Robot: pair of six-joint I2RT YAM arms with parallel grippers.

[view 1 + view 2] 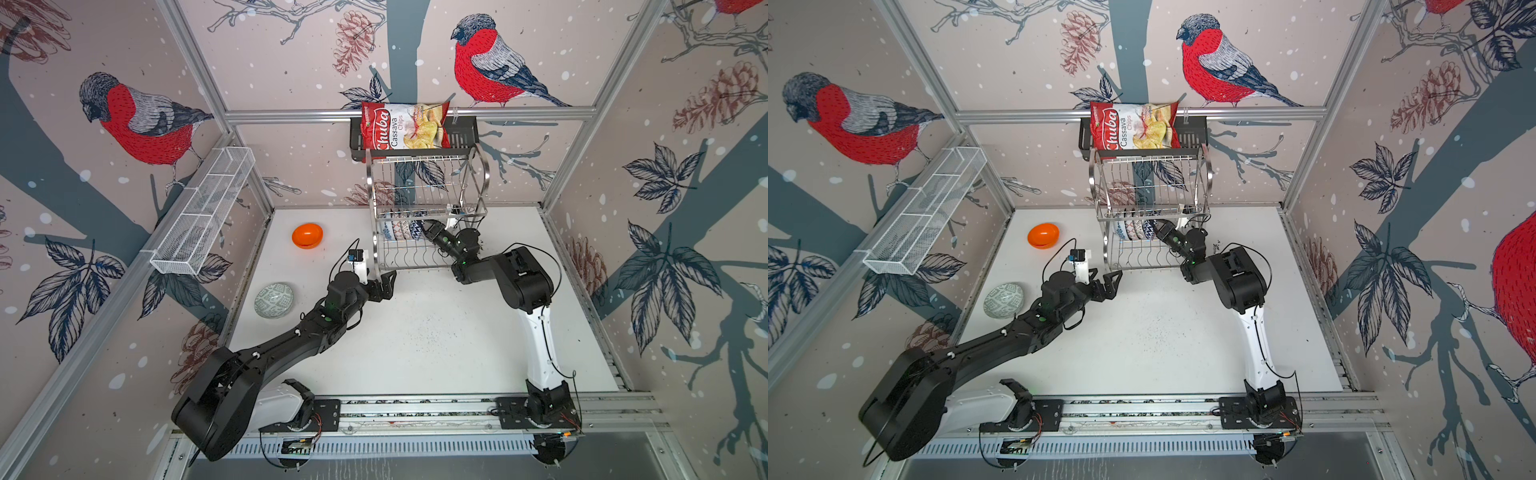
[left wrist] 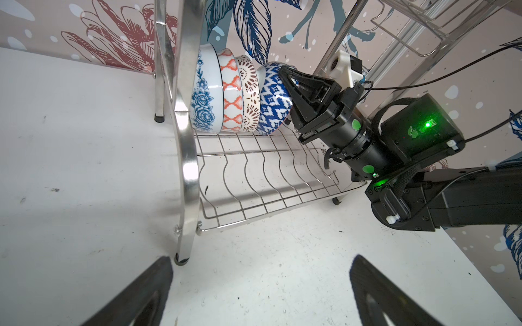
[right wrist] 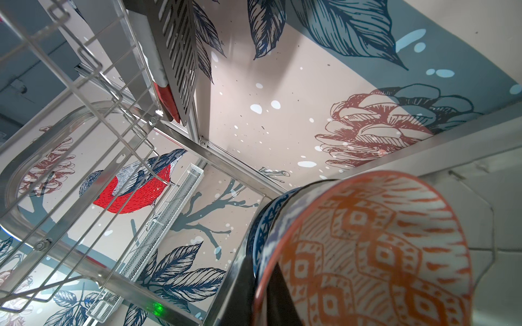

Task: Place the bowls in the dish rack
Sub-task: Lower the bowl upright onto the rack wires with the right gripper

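Six bowls [image 1: 307,235], one dish rack [image 1: 415,157], one chips bag [image 1: 405,126]

Bright, even light from above left soft shadows on the white desk [image 1: 436,340] and glare on the dish rack [image 2: 188,169], while wide-angle edges bowed and the wrist camera's nearest bowl [image 3: 367,254] blurred.

The left arm [image 1: 291,340] and right arm [image 1: 525,282] are clad in black housings and white shells. Black cables [image 2: 418,83] are looped alongside, and green stickers [image 2: 368,169] are seen.
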